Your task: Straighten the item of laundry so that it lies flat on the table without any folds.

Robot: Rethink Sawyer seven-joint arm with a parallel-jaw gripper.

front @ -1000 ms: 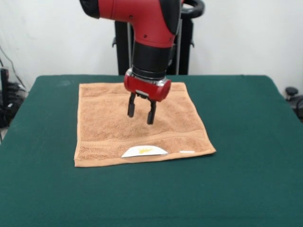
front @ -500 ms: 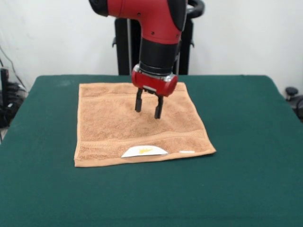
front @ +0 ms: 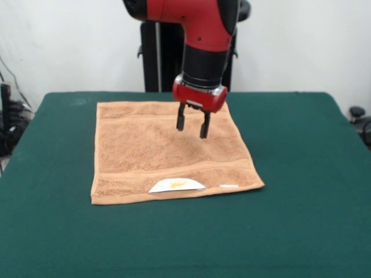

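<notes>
- A glossy red, rounded arm housing is seen, moulded in smooth plastic with a few small dark screw holes set into its side.
- A black, rounded joint cap is fitted at one end of the housing, and a black band runs along the other.
- A black cylindrical wrist section is joined below the red housing, ringed by a thin silvery band at its lower edge.
- A red rounded collar is mounted under the wrist, with a small pale plate on its face.
- A black gripper with two slim, straight fingers is attached beneath the collar.
</notes>
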